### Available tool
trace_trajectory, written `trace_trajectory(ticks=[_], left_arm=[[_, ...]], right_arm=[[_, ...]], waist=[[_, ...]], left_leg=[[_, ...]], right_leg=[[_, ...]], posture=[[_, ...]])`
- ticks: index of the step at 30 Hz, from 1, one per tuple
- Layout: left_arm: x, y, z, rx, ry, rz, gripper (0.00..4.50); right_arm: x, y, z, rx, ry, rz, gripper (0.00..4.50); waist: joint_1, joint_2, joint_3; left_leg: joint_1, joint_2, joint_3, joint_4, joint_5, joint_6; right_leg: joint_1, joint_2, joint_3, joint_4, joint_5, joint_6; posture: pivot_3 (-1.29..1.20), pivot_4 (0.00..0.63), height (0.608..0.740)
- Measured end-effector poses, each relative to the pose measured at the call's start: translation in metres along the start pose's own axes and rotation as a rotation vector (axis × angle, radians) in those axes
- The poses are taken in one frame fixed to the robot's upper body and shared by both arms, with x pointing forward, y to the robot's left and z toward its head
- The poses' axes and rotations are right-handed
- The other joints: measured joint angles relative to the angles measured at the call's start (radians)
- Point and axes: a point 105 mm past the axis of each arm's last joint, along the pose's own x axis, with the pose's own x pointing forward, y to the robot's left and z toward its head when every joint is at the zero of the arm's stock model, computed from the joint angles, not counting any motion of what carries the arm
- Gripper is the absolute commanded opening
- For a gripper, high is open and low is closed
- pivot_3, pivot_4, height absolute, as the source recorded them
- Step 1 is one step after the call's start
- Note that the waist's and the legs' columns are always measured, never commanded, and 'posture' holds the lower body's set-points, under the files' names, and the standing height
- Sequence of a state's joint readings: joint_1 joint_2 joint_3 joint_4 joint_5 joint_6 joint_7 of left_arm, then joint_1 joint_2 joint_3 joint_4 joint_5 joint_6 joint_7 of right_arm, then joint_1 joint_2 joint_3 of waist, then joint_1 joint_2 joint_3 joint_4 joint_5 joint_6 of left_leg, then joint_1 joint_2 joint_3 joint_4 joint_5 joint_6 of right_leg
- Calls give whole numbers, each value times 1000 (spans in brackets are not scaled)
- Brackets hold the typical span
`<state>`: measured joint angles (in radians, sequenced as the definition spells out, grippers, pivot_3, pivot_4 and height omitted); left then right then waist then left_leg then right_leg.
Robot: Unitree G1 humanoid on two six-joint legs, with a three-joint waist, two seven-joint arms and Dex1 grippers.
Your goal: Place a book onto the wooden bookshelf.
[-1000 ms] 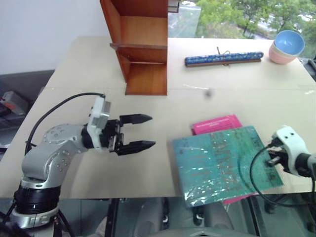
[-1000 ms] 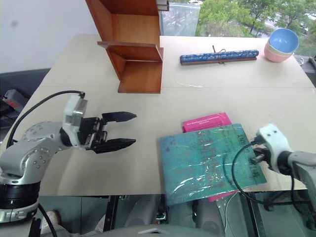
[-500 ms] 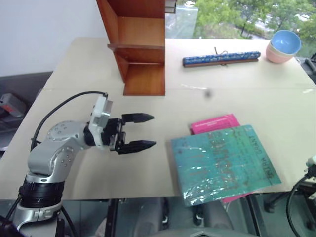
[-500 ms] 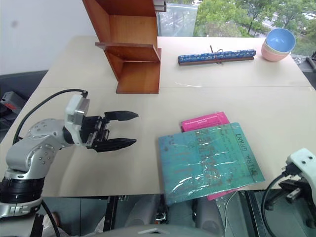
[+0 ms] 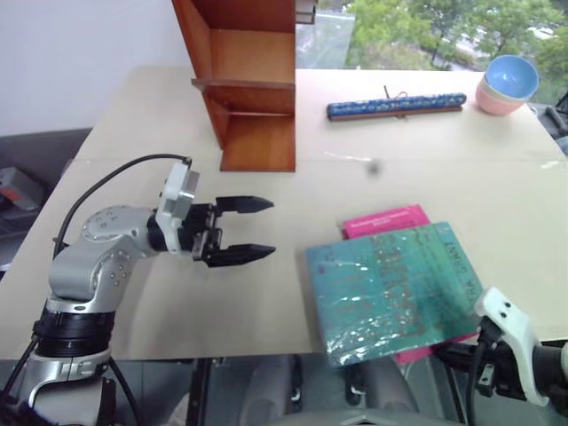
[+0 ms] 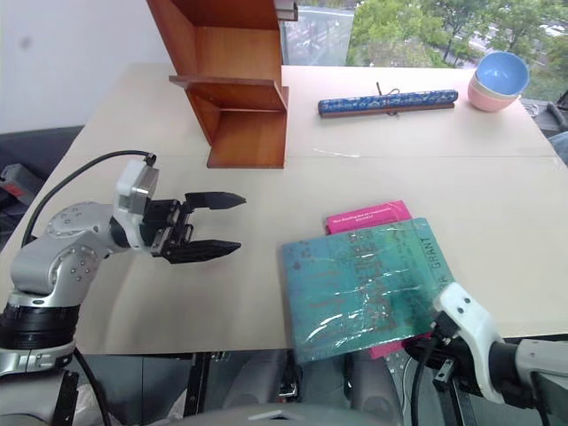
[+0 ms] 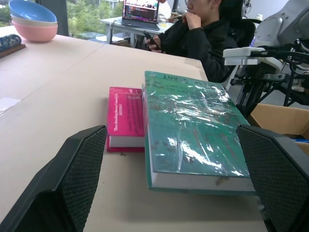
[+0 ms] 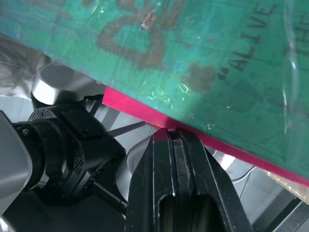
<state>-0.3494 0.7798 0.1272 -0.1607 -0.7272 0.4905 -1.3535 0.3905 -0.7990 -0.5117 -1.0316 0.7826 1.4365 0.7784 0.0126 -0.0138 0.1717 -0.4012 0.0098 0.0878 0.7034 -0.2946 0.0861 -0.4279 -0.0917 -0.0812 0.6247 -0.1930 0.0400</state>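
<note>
Books on the pale bench (image 5: 133, 115) number 2: the large flat teal-green book (image 5: 393, 287) with a glossy cover lies on top of the bright pink book (image 5: 383, 220), which shows past its far edge and again as a thin strip at its near corner. Both hang a little over the near edge of the bench.

My left hand (image 5: 245, 229) hangs over bare bench well apart from the books, its 2 black fingers spread wide and pointing toward them with nothing between. In the left wrist view the teal cover sits between those 2 fingers (image 7: 72, 179), with open bench in front of it.

My right hand (image 8: 175, 133) is below the near edge of the bench, its 2 fingers pressed together and empty, the tips just at the pink strip under the teal book's overhanging corner.

At the far left stands the reddish-brown wooden bookshelf (image 5: 253, 84), 1 unit with upright sides and shelves, well apart from the books, with bare bench between. Along the far edge lie 1 long blue patterned roll (image 5: 396, 105) and 3 stacked bowls (image 5: 509, 84), blue in white in pink.
</note>
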Motion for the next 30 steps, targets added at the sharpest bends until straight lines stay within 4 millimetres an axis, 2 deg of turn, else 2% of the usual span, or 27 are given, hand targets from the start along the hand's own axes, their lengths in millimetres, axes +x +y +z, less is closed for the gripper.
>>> trace_trajectory(ticks=[7, 10, 11, 20, 22, 23, 24, 25, 28, 30], left_arm=[[-5, 1, 0, 2, -6, 25, 4500], [-4, 0, -2, -1, -5, 36, 4500], [-3, -1, -2, 3, -4, 39, 4500], [-2, 0, -1, 4, -4, 51, 4500], [-1, -1, 0, 6, -8, 47, 4500], [-1, -2, 0, 8, -9, 44, 4500], [-1, -2, 0, 9, -9, 44, 4500], [0, -3, 1, 11, -9, 43, 4500], [0, -1, 0, 7, -13, 57, 4500], [4, -1, 0, 6, -25, 60, 4500]], right_arm=[[17, 1, 4, -20, -9, 18, 31], [26, -14, 22, -68, -81, -34, 31], [28, -24, 35, -98, -128, -71, 31], [34, -47, 67, -195, -206, -100, 31], [26, -37, 80, -206, -267, -24, 31], [16, -27, 92, -220, -332, 35, 31], [15, -25, 93, -225, -340, 40, 31], [3, -16, 103, -234, -402, 89, 31], [-23, -14, 126, -261, -528, 53, 31], [-43, -26, 140, -264, -601, -69, 31]], waist=[[-1, 0, 0], [-1, 0, 0], [1, 1, 1], [2, 1, 1], [2, 1, 1], [3, 1, 1], [3, 1, 1], [3, 1, 1], [2, 1, 2], [3, 1, 1]], left_leg=[[1, 1, 0, 0, -1, -2], [1, 0, 2, 0, -1, -3], [0, 0, 2, 0, -1, -2], [-1, -1, 2, 0, 1, 1], [-1, -1, 1, 0, 1, 1], [-1, 0, 0, 0, 1, 1], [-1, 0, 0, 0, 1, 1], [-1, 0, -1, 0, 1, 1], [-1, 0, 0, 0, 1, 1], [-1, -1, 0, 0, 1, 1]], right_leg=[[0, 0, 0, 1, 0, 0], [0, 0, 0, 1, 0, 0], [-1, 0, 0, 1, 0, 0], [-1, 4, -2, 0, 2, -3], [-1, 4, -2, 0, 2, -3], [-1, 4, -2, 0, 3, -3], [-1, 4, -2, 0, 3, -2], [0, 3, -2, 0, 3, -2], [-1, 2, -1, 0, 3, -3], [0, 2, -1, 0, 3, -4]], posture=[[0, 150, 738], [0, 150, 738], [0, 150, 738], [0, 150, 738], [0, 150, 738], [0, 150, 738], [0, 150, 738], [0, 150, 738], [0, 150, 738], [0, 150, 738]])
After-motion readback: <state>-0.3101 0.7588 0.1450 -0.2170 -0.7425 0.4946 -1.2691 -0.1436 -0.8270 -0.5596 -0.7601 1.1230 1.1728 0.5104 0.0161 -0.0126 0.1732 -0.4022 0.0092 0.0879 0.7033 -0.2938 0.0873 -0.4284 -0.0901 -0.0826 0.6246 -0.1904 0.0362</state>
